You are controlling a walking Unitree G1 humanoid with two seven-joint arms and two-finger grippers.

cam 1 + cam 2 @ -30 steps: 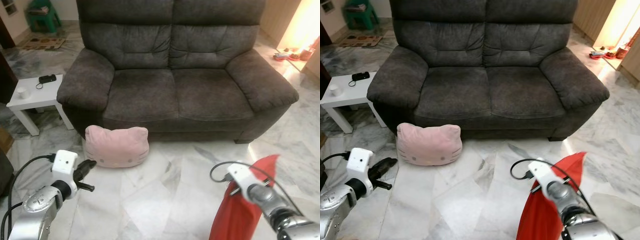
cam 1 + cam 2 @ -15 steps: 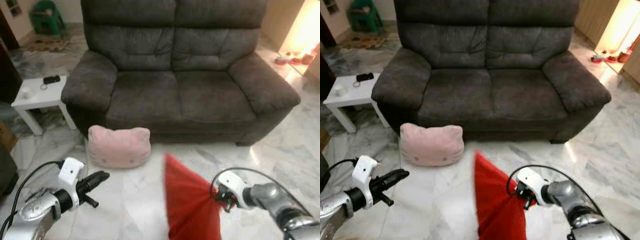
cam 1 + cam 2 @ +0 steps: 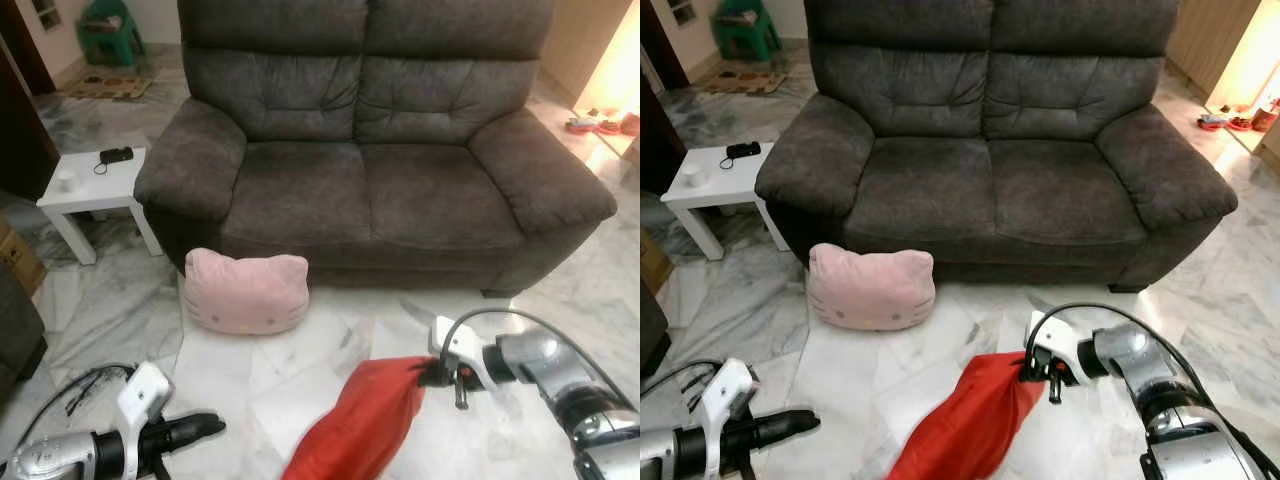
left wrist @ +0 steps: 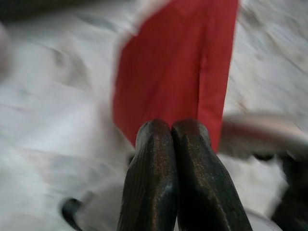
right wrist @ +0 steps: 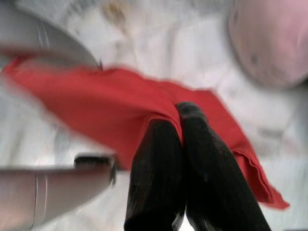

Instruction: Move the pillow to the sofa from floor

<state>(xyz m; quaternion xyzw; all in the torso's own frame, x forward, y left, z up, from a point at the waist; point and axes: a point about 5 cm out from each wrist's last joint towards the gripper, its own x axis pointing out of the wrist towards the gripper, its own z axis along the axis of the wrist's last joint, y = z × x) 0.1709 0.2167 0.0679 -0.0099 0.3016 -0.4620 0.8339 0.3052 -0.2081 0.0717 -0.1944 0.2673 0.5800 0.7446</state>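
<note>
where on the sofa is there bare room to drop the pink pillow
Both seat cushions of the sofa are bare from armrest to armrest, so either works. The left cushion sits nearest the pink pillow, which lies on the floor below the sofa's left front. The floor in front is more crowded: the right gripper holds a red cloth there.

Pink cat-face pillow (image 3: 246, 292) upright on floor, touching grey sofa (image 3: 380, 170) front

You see both wrist views smeared by blur, the red cloth (image 3: 355, 425) cut off at the lower edge, the sofa (image 3: 380, 190) top cropped.
</note>
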